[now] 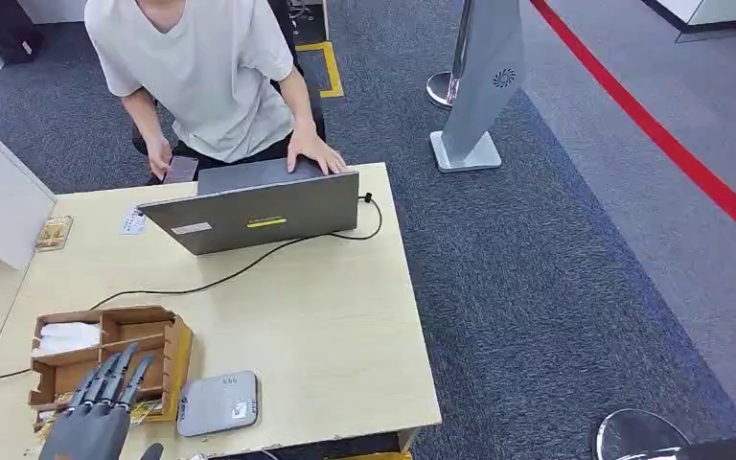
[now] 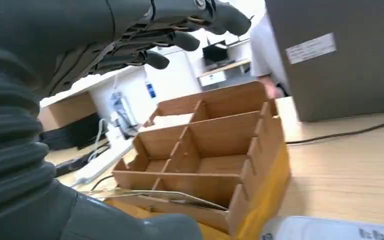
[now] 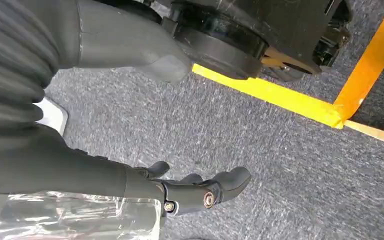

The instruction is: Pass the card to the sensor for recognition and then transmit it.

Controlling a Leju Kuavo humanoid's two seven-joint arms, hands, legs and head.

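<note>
Left fingers: I see them stretched out straight and slightly apart, holding nothing, hovering over the near end of the wooden organiser.
Left hand: it comes in at the near left corner of the worktop, palm down, above the organiser's front compartments.
Right hand: it hangs over grey carpet beside a yellow floor line; its fingers are loosely curved with nothing in them.
Card: in the left wrist view I can make out a thin pale sheet edge lying along the organiser's nearest slot; I cannot tell its face or print from here.
Wooden organiser: brown, divided into several compartments, with a yellow side panel; white folded material sits in its far left compartment.
Sensor: a flat grey pad with rounded corners and a small label, lying on the worktop just beside the organiser, on its right.
Worktop: pale wood.
Laptop: grey, open, at the far edge, a black cable running from it.
Person: seated behind the laptop, one hand on it.
</note>
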